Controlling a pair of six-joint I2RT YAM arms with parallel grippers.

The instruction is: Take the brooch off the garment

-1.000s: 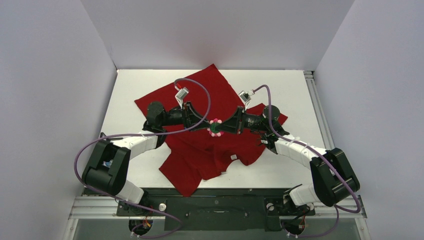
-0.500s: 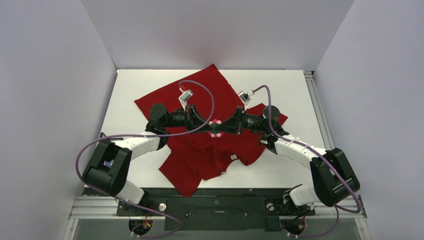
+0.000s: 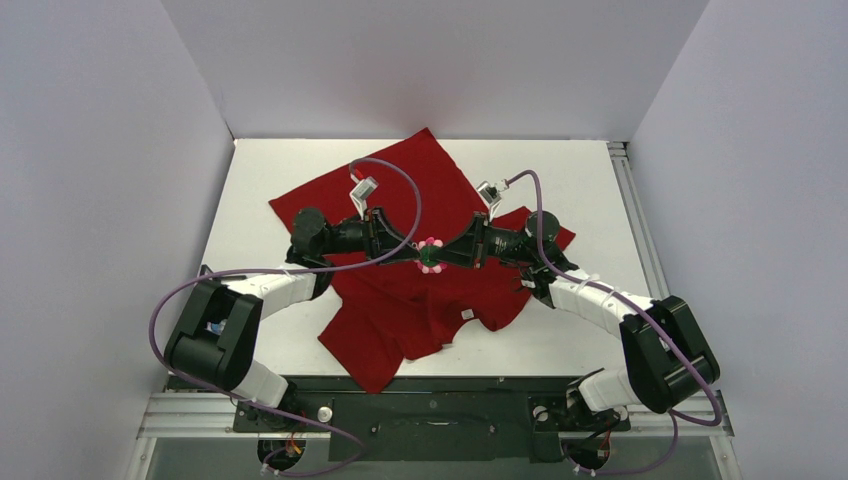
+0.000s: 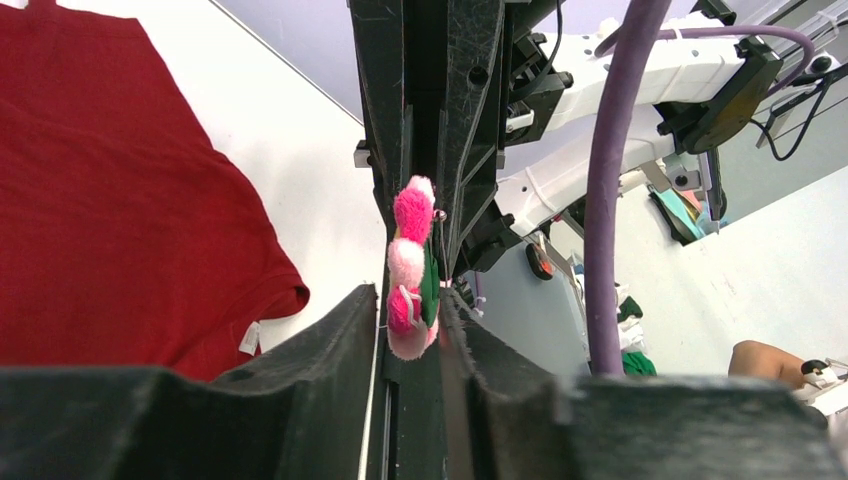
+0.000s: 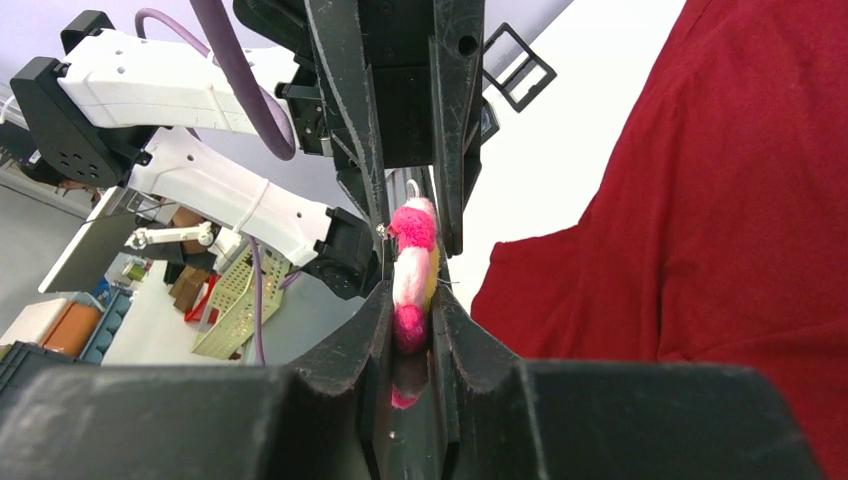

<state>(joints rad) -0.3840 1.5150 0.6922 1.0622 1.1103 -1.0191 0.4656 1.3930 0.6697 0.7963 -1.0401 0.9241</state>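
The brooch [image 3: 430,256], pink petals with a green back, hangs in the air above the dark-red garment [image 3: 400,320], free of the cloth. My left gripper [image 3: 422,258] reaches in from the left and my right gripper [image 3: 438,257] from the right, tip to tip. In the right wrist view my right gripper [image 5: 410,310] is shut on the brooch [image 5: 412,260], which sits deep between the pads. In the left wrist view my left gripper [image 4: 410,300] is still partly open at the brooch's other edge. The garment lies below [image 4: 120,200] [image 5: 740,200].
The garment is spread crumpled over the middle of the white table [image 3: 250,200], its white neck tag [image 3: 466,314] facing up. White walls enclose the table on three sides. A metal rail [image 3: 626,200] runs along the right edge. Purple cables arch over both wrists.
The left arm's wrist shifted slightly right and back again. The brooch stays held by the right gripper alone at the same spot, and the right arm has barely moved.
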